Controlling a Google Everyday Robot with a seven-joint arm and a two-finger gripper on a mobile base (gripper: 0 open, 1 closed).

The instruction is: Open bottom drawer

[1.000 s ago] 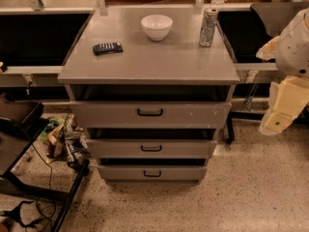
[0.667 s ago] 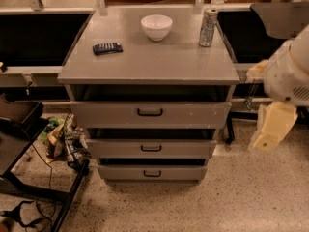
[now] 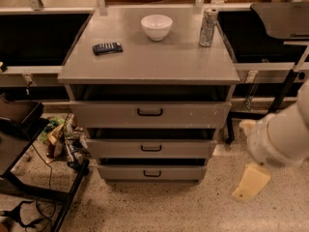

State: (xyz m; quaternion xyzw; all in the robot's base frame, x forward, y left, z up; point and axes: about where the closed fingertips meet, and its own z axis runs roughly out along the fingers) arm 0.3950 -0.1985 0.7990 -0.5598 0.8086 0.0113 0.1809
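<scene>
Nearest me, low on the right, the robot's pale arm (image 3: 282, 134) reaches in from the edge, blurred and cut off, with its cream gripper (image 3: 251, 181) hanging over the speckled floor (image 3: 145, 207), off to the right of the cabinet and apart from it; whether it is open or closed I cannot tell. At the lower left a black cable (image 3: 24, 211) trails across the floor under a dark stand (image 3: 19, 129) that is only partly in view, with a heap of crumpled bags (image 3: 63, 139) beside it that is hard to make out. The grey cabinet has three drawers, each with one small black handle. The bottom drawer (image 3: 152, 172) sits just above the floor, the middle drawer (image 3: 151, 148) above it and the larger top drawer (image 3: 149, 114) above that, a dark gap showing over each front. On the cabinet top (image 3: 154, 66) lie three things: one black remote (image 3: 107, 48), one white bowl (image 3: 156, 26) and one silver can (image 3: 208, 27). Behind run dark benches, cut off at both sides.
</scene>
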